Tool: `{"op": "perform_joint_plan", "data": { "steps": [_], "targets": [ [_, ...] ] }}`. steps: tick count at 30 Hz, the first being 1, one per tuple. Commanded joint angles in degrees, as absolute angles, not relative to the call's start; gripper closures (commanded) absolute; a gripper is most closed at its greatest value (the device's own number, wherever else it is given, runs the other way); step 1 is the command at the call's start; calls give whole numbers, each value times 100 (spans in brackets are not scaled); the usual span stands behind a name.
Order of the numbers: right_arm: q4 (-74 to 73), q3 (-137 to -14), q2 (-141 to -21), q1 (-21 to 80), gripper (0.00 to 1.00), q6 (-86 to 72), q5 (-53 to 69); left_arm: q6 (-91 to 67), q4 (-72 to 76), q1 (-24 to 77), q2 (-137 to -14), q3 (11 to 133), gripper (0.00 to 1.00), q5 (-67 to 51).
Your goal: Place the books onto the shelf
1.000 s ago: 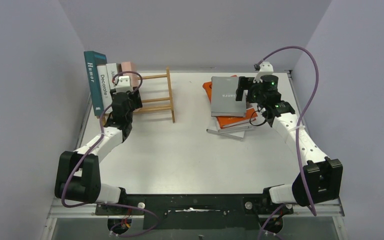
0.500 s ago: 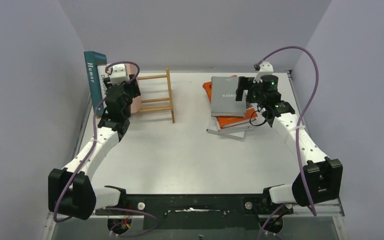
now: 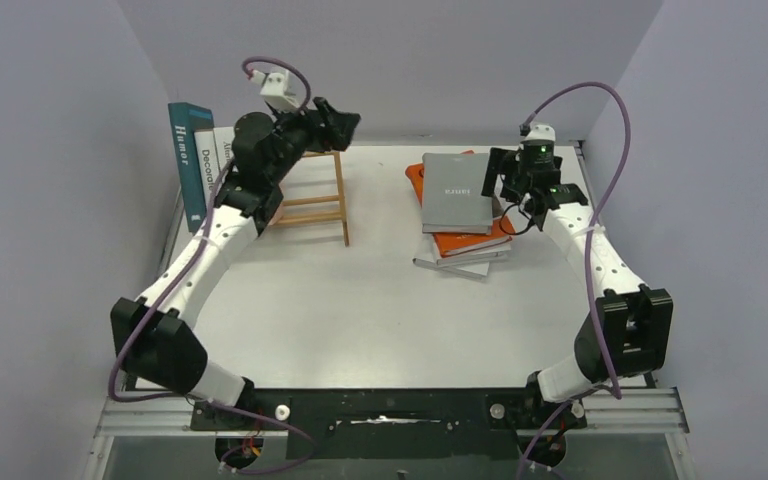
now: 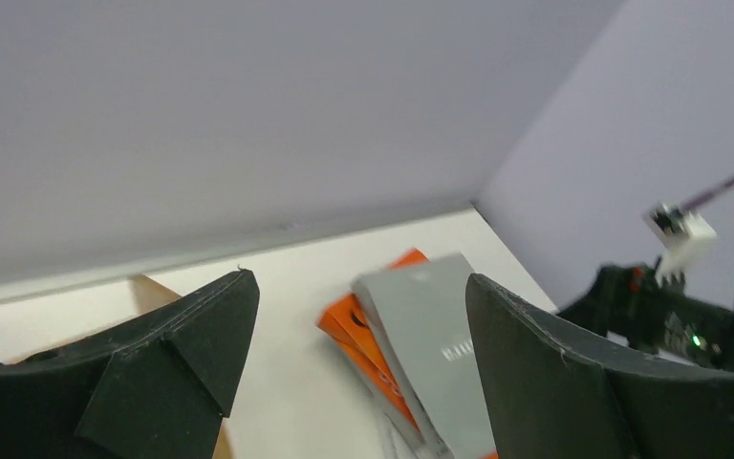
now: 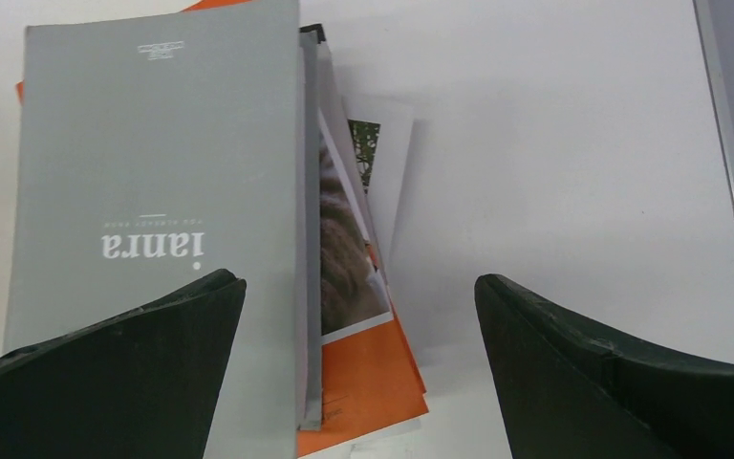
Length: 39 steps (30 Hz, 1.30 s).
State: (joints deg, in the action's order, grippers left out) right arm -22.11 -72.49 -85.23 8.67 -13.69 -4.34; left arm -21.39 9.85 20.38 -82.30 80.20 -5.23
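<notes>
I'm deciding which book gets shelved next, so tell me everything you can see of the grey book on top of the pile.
The grey book is closed and looks like a thin paperback, with a plain matte cover and small white lettering. It lies flat, cover up, at the far right of the table, resting on an orange book that shows beyond its edges. The open right gripper hovers at its long edge; whether it touches cannot be told.

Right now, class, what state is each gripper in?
Left gripper: open, holding nothing.
Right gripper: open, holding nothing.
</notes>
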Motion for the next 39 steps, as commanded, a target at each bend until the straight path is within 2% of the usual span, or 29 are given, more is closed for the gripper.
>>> {"op": "perform_joint_plan", "data": {
  "steps": [1, 10, 39],
  "targets": [
    [-2547, -7727, -8663, 585, 2, -1575, -752, -3195, 1495, 2250, -8931, 8022, 20, -1987],
    [-2652, -7851, -9022, 309, 2, -1563, -653, -3660, 1325, 2451, -10206, 8654, 19, -2878],
    [-2516, -7940, -9578, 313, 2, -1330, -197, -3849, 1003, 2924, -12391, 9604, 18, -3214]
  ]
}}
